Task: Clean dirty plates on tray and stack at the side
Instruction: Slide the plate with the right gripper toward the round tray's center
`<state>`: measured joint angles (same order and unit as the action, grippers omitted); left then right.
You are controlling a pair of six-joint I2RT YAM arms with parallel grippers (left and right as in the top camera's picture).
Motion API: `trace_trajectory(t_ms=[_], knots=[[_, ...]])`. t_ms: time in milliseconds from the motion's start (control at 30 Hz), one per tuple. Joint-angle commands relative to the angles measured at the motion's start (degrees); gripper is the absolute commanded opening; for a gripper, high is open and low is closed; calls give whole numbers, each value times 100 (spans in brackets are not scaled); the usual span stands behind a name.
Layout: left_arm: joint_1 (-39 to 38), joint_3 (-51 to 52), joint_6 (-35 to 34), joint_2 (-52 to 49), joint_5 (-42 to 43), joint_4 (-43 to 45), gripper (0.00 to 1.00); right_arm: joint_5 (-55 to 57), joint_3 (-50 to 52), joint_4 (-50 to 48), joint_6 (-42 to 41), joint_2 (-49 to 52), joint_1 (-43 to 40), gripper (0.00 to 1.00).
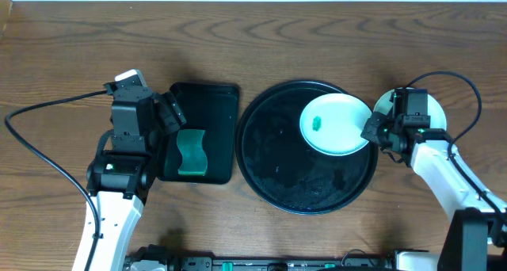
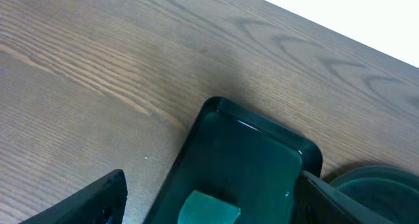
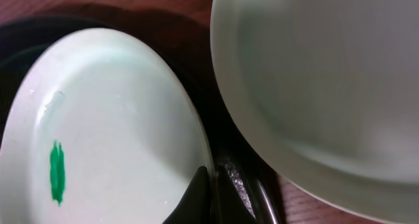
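Note:
A pale mint plate [image 1: 333, 127] with a small green smear [image 1: 317, 124] lies over the right part of the round black tray [image 1: 277, 156]. My right gripper [image 1: 372, 131] is shut on this plate's right rim. In the right wrist view its fingers [image 3: 200, 191] pinch the edge of the smeared plate [image 3: 111, 119]. Another pale plate [image 3: 327, 73] sits on the table just right of the tray, partly hidden under my right arm [image 1: 434, 112]. My left gripper [image 1: 170, 115] hangs open and holds nothing, above a green sponge [image 2: 208, 209].
A smaller rectangular black tray [image 1: 218, 104] left of the round tray holds the green sponge [image 1: 191, 152]. The left arm's cable [image 1: 47, 112] runs across the table on the left. Bare wooden tabletop [image 1: 261, 41] lies behind both trays.

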<state>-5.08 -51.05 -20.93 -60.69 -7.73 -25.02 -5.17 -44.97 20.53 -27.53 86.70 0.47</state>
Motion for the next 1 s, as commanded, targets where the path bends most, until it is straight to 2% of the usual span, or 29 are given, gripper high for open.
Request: trace_trajectory(t_ms=[0, 333, 533, 767, 867, 967], knots=[[20, -94, 35, 2, -90, 22, 82, -315, 33, -66, -140, 144, 76, 1], [20, -94, 35, 2, -90, 22, 82, -387, 48, -15, -133, 254, 485, 1], [20, -94, 33, 2, -90, 22, 82, 267, 48, -42, -138, 258, 911, 1], [20, -94, 33, 2, -90, 22, 82, 339, 48, -63, -138, 258, 977, 1], [20, -94, 35, 2, -90, 22, 82, 339, 52, -63, -138, 258, 977, 6], [20, -94, 35, 2, -90, 22, 82, 341, 55, -63, -131, 258, 977, 20]])
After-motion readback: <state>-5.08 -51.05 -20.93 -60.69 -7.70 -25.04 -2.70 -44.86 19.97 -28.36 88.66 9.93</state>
